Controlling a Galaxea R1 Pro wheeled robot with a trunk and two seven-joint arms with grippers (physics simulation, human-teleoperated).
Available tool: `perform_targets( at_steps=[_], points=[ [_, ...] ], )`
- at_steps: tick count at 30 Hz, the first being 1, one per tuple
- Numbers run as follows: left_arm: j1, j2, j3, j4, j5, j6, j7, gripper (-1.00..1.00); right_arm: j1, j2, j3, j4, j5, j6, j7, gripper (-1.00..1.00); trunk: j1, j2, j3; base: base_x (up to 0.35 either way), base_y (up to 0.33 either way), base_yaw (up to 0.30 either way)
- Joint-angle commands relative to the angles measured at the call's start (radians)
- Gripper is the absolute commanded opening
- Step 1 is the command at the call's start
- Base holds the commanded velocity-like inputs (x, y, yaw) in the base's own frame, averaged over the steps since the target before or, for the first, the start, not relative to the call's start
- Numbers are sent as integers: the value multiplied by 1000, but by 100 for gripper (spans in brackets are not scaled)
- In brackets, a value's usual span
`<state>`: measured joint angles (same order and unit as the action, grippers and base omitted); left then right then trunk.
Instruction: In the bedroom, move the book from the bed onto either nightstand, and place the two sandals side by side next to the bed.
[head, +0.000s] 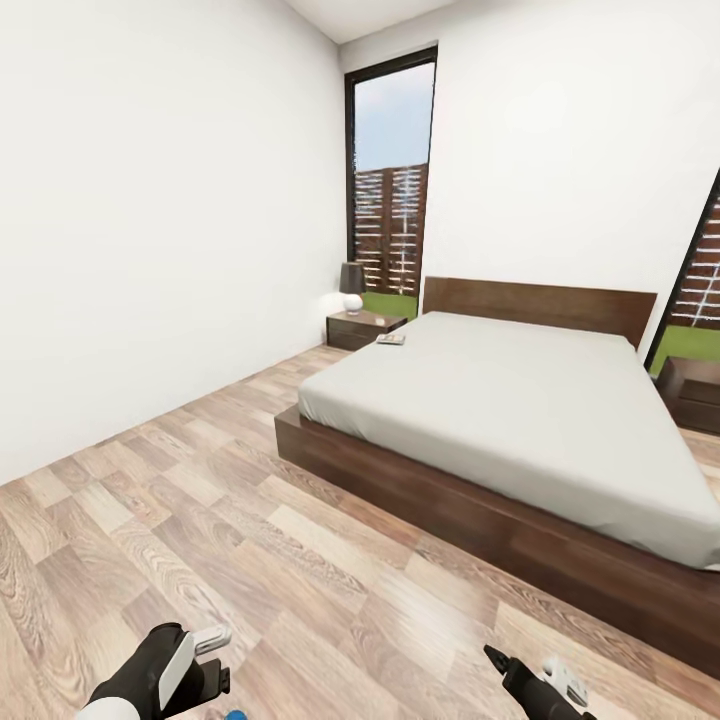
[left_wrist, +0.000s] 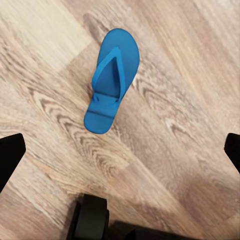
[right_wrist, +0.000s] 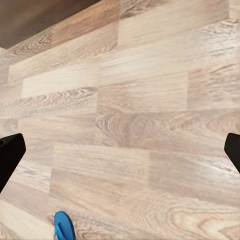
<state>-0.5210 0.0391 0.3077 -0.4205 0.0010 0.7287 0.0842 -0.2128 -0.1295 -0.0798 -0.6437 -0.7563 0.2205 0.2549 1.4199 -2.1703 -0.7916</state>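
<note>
Blue flip-flop (left_wrist: 112, 80) on wood-plank floor (left_wrist: 190, 60)

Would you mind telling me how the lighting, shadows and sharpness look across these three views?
Head view: even, soft light, a bright glow by the lamp on the nightstand, wide-angle stretch of the bed. Left wrist view: the sandal is fairly sharp and casts almost no shadow on the floor; the fingertips are dark. Right wrist view: the planks are slightly soft, dimmer toward one corner.
</note>
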Motion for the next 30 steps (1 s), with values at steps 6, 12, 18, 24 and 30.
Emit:
perform_targets(
  at_steps=[6,12,18,24,30],
  points=[
    [-1,-2,4,-1,1,5,2,100,0,1,-3,-1,-7,8,3,100,23,-43,-20,0,0,0],
    [-1,-2,4,-1,1,5,3,100,0,1,-3,-1,-6,8,3,100,46,-85,-39,0,0,0],
    [-1,-2,4,-1,1,5,3,100,0,1,-3,-1,-6,8,3,100,69,-127,-58,0,0,0],
    [-1,-2,5,-1,1,5,3,100,0,1,-2,-1,-6,7,3,100,92,-169,-76,0,0,0],
    [-1,-1,5,-1,1,5,3,100,0,1,-2,-1,-6,7,3,100,115,-211,-95,0,0,0]
  ],
)
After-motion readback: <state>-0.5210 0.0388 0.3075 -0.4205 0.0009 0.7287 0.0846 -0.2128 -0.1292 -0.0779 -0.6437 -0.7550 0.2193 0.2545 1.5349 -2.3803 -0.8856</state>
